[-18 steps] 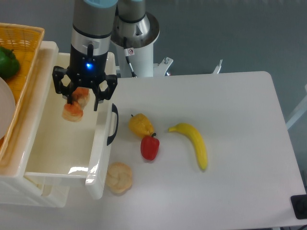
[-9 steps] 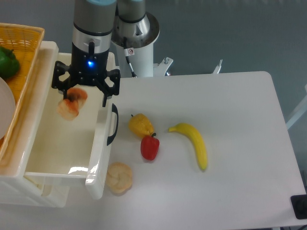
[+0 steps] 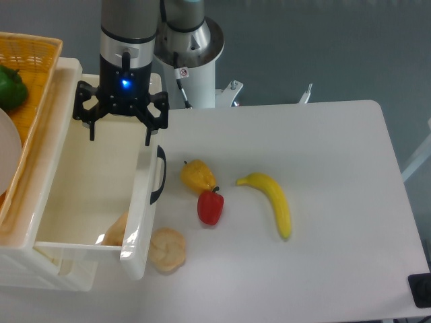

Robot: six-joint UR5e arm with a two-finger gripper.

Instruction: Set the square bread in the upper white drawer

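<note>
The square bread [image 3: 117, 231] lies inside the upper white drawer [image 3: 64, 168], at its front right corner, partly hidden by the front wall. The drawer is pulled out, with a curved black handle [image 3: 159, 175] on its front. My gripper [image 3: 119, 134] hangs above the far end of the drawer, open and empty, its fingers [image 3: 147, 132] spread wide.
A round pale bun [image 3: 168, 249] lies on the table beside the drawer's front. A yellow pepper [image 3: 197, 175], a red pepper [image 3: 210, 206] and a banana [image 3: 273, 203] lie to the right. An orange wicker basket [image 3: 27, 81] with a green pepper [image 3: 11, 88] is at the left.
The gripper opened and let the bread go. The bread dropped and ended at the drawer's front right corner. The gripper rose slightly.
</note>
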